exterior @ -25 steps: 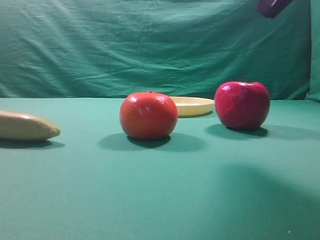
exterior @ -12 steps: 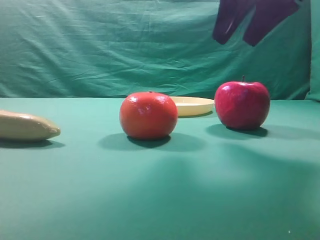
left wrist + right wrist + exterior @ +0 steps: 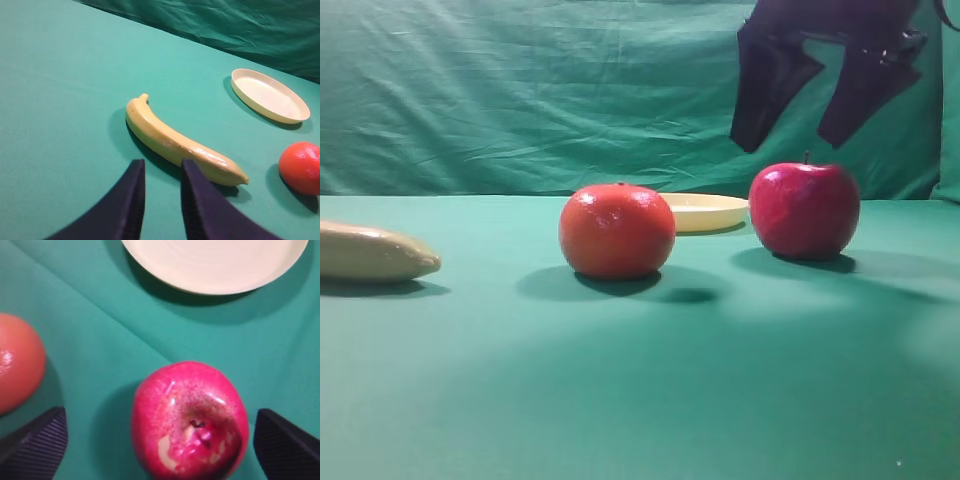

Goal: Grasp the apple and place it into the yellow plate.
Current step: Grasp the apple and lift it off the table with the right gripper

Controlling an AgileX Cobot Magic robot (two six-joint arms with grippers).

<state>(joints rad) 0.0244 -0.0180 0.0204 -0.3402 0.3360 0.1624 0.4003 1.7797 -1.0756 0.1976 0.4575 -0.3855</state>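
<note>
Wrinkled green cloth is hanging as a backdrop behind a table covered in smooth, matte green fabric. Above the right side of the table, the right gripper is hanging in the air just over the apple, its two dark, flat, tapered fingers pointing down and spread wide apart, holding nothing and not touching the fruit. From the right wrist view, the ribbed dark fingertips are flanking the apple on either side with open cloth between each tip and the fruit. The apple is sitting upright on the cloth, glossy and deep crimson, with pale speckling around its dimpled top and a thin dark stem sticking up. The yellow plate is lying flat on the table near the apple, toward the backdrop and to its left in the exterior view; it is shallow, round, pale cream-yellow with a low smooth rim, and nothing is showing on it. An orange-red fruit, round, slightly flattened and shiny, is resting in front of the plate and apart from the apple. A long, curved, pale yellow banana with a glossy skin is lying on the left side of the table. The left gripper is hovering just beside the banana, its dark curved fingers showing only a narrow gap between them and pinching nothing.
</note>
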